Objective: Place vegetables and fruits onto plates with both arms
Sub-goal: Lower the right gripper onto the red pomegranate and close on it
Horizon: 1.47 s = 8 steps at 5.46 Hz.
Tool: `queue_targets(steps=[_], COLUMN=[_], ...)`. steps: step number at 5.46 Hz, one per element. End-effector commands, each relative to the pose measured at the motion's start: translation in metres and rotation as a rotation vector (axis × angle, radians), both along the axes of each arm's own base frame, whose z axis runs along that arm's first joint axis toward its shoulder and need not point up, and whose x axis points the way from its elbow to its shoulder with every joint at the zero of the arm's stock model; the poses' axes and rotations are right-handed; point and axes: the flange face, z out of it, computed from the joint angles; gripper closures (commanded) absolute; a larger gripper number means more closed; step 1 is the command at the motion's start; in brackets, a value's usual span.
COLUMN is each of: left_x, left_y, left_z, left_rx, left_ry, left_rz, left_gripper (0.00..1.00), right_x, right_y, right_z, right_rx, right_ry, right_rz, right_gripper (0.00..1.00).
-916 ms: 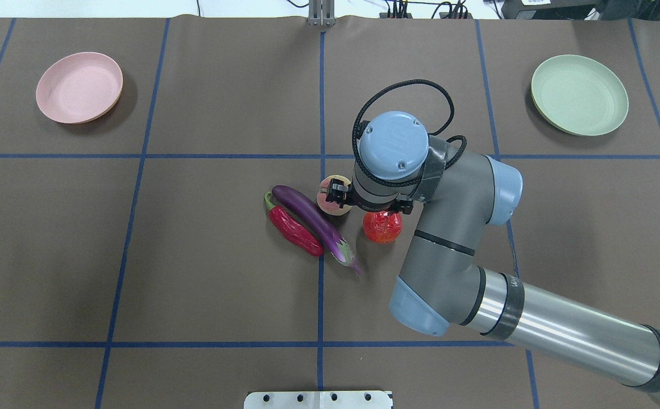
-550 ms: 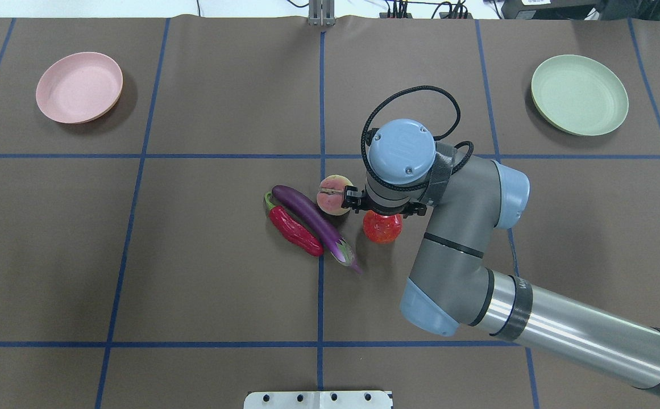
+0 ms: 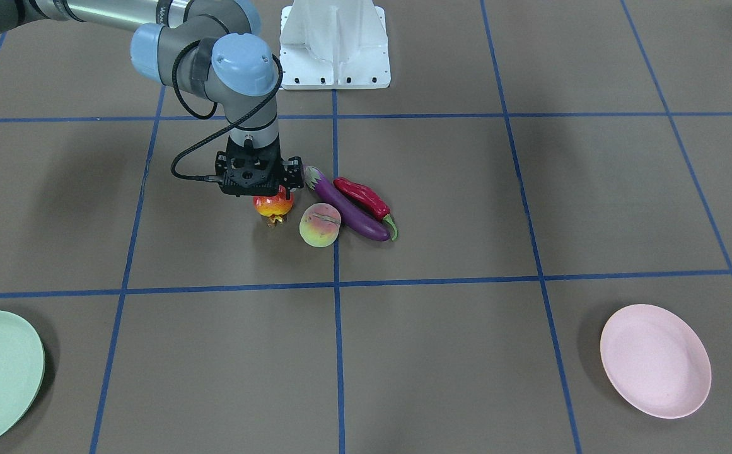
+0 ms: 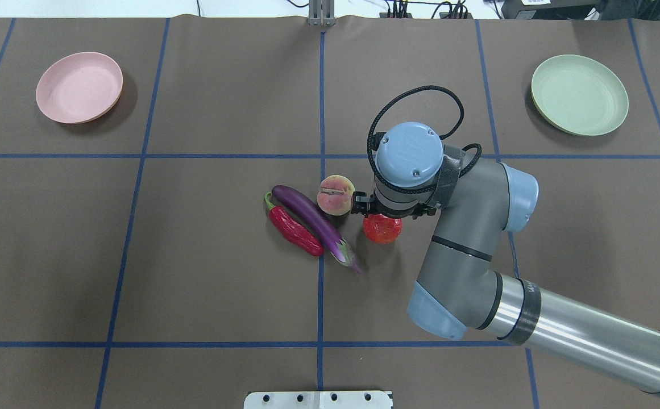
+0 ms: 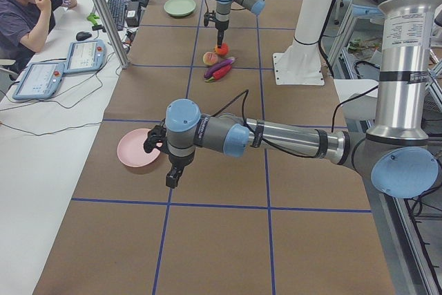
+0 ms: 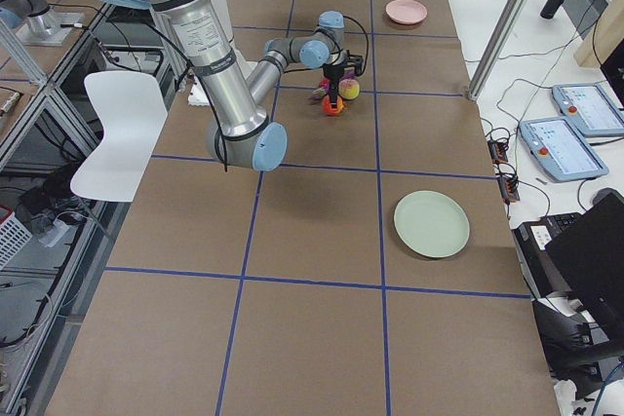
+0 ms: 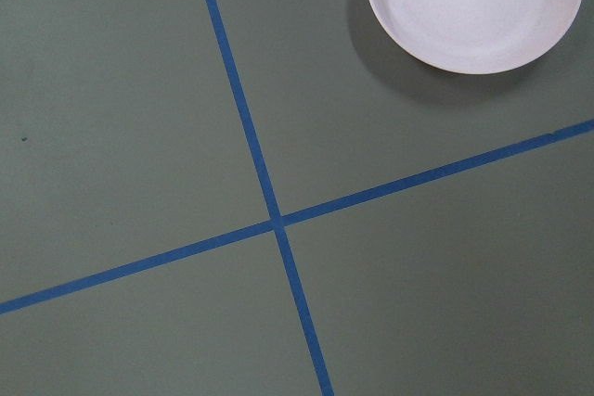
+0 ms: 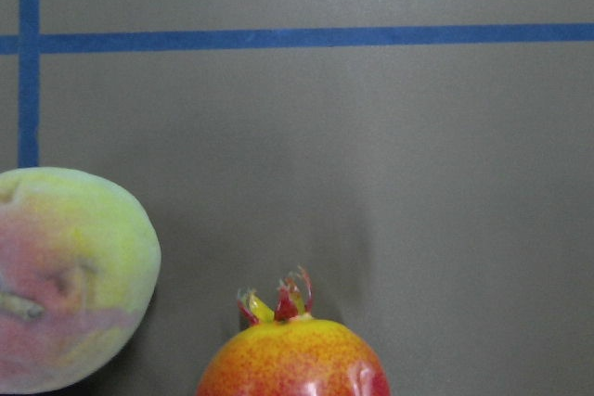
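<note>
The pomegranate (image 3: 273, 205) lies on the mat, and my right gripper (image 3: 263, 191) hangs straight down right over it, open, its black jaws spread to either side. The right wrist view shows the pomegranate (image 8: 292, 364) at the bottom edge and the peach (image 8: 65, 275) to its left. The peach (image 4: 335, 195), the purple eggplant (image 4: 310, 218) and the red chili (image 4: 293, 230) lie side by side just left of the arm. The pink plate (image 4: 79, 86) and green plate (image 4: 580, 95) are both bare. My left gripper (image 5: 170, 179) hovers by the pink plate (image 5: 135, 148); I cannot tell whether it is open or closed.
The brown mat is marked into squares by blue tape lines (image 4: 321, 102). The white base plate (image 3: 334, 44) is at the robot's side of the table. A person sits at a side desk (image 5: 27, 5) with tablets and cables.
My right arm has shifted rightward, from above the peach to above the pomegranate. The fruits, vegetables and plates have not moved.
</note>
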Motion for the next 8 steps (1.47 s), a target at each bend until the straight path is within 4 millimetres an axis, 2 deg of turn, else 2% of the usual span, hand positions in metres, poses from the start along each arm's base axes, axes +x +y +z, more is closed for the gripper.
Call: queue_targets(steps=[1, 3, 4, 5, 6, 7, 8], left_x=[0.0, 0.001, 0.0, 0.0, 0.0, 0.0, 0.0], left_y=[0.0, 0.0, 0.0, 0.0, 0.0, 0.0, 0.0], left_z=[0.0, 0.0, 0.0, 0.0, 0.0, 0.0, 0.0], left_rx=[0.0, -0.001, -0.001, 0.0, -0.001, 0.002, 0.002], left_ry=[0.0, 0.0, 0.0, 0.001, 0.001, 0.001, 0.001], left_rz=[0.0, 0.001, 0.0, 0.0, 0.0, 0.0, 0.0], left_gripper=[0.0, 0.0, 0.0, 0.0, 0.0, 0.0, 0.0], right_x=[-0.011, -0.018, -0.021, -0.021, -0.002, 0.034, 0.077], right_y=[0.012, 0.013, 0.012, 0.013, 0.003, -0.025, -0.065], right_z=[0.0, 0.011, 0.014, 0.007, -0.011, -0.015, -0.013], right_rx=[-0.002, -0.01, -0.013, -0.001, 0.008, -0.005, 0.018], right_ry=[-0.001, 0.022, 0.03, 0.019, -0.01, -0.035, -0.047], right_rz=[-0.017, -0.025, -0.029, -0.04, -0.015, 0.024, 0.007], right_gripper=[0.0, 0.0, 0.17, 0.97, 1.0, 1.0, 1.0])
